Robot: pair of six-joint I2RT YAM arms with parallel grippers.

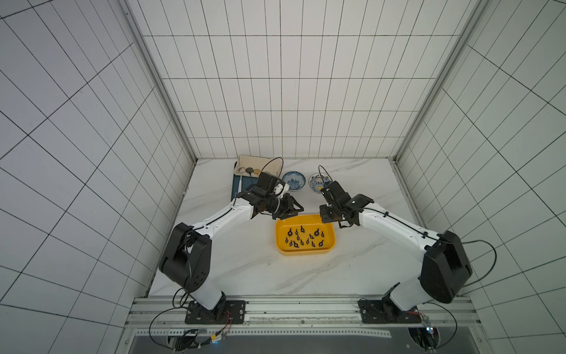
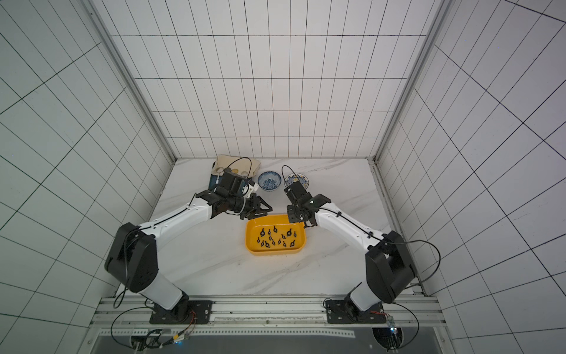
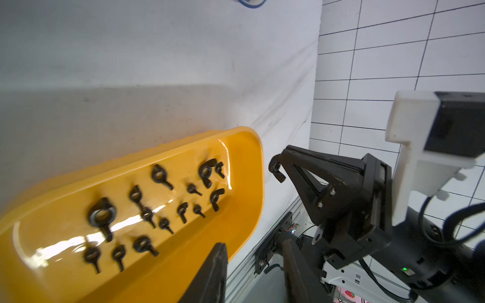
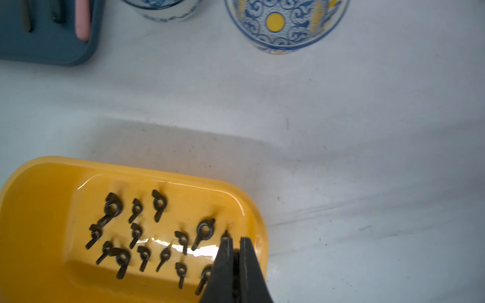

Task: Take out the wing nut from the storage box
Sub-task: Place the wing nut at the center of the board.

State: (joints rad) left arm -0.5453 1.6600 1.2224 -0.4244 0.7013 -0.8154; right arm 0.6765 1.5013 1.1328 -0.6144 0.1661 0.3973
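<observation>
left gripper (image 1: pixel 294 211): released, empty, at the far corner of the storage box (image 1: pixel 306 252); keep it clear. right gripper (image 4: pixel 235 241): clenched on a wing nut (image 3: pixel 276 168) over the box's right end; maintain grip, clear the rim, set down outside

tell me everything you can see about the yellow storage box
The storage box is a shallow, glossy yellow plastic tray with rounded corners and a raised rim. It sits flat and upright on the white marbled table. Over a dozen small black wing nuts lie scattered on its floor. Nothing else seems to touch it.
</observation>
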